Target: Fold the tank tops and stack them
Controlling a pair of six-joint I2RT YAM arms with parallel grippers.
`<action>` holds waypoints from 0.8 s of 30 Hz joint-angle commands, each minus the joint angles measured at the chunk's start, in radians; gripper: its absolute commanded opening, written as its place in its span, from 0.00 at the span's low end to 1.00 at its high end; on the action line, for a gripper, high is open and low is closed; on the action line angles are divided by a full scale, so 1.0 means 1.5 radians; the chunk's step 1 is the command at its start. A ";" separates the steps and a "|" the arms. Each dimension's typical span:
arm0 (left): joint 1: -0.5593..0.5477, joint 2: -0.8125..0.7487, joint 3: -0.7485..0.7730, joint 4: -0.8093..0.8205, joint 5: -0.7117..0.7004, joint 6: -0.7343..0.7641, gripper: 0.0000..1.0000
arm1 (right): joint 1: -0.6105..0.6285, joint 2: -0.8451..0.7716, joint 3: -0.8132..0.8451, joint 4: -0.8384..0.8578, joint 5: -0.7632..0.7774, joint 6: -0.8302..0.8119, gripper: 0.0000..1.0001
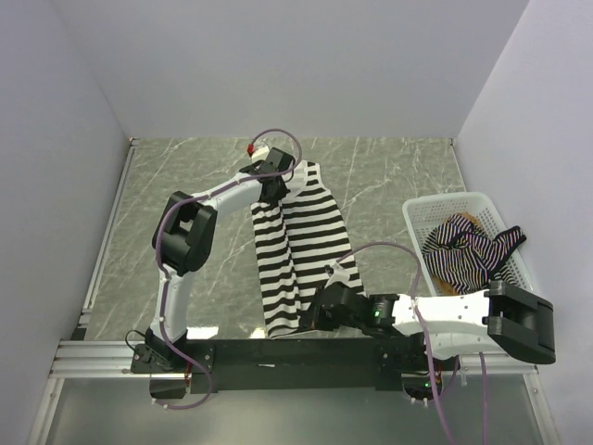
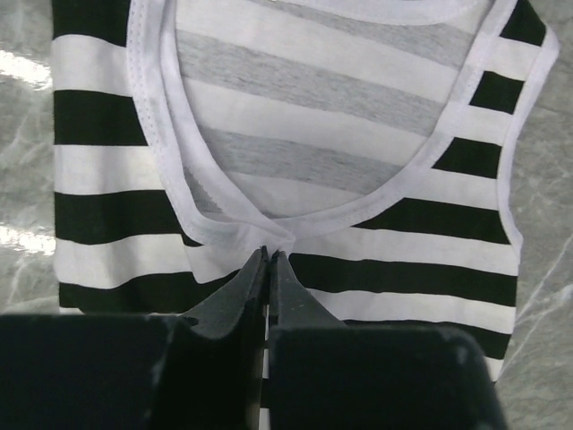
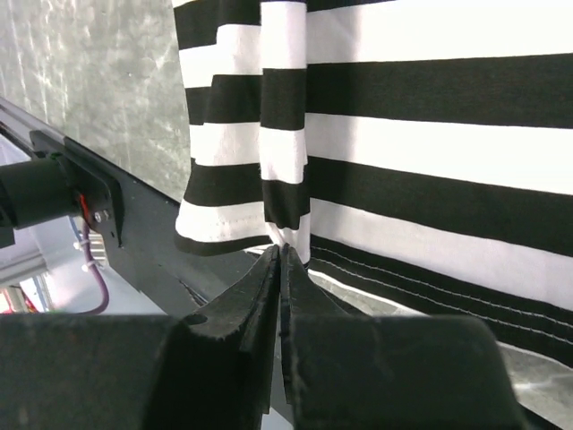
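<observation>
The black-and-white striped tank top (image 1: 301, 241) lies lengthwise on the marble table, spread open with a ridge pinched up down its middle, with its neckline at the far end and its hem at the near edge. At the far end my left gripper (image 1: 276, 182) is shut on it. In the left wrist view the left gripper (image 2: 269, 253) pinches the white neckline trim of the striped top (image 2: 376, 242). My right gripper (image 1: 308, 323) is at the hem. In the right wrist view the right gripper (image 3: 280, 249) has its jaws together on a folded bit of the striped top's (image 3: 430, 90) hem.
A white mesh basket (image 1: 443, 202) stands at the right, holding a thin-striped top with black trim (image 1: 468, 252) and some tan-brown cloth (image 1: 466, 221). The black mounting rail (image 1: 278, 352) runs along the near table edge, right under the hem. Grey walls close in the left, back and right.
</observation>
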 commanded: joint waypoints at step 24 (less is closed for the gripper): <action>0.081 -0.116 -0.207 0.135 0.085 0.007 0.04 | 0.015 0.185 0.290 -0.228 0.124 -0.209 0.37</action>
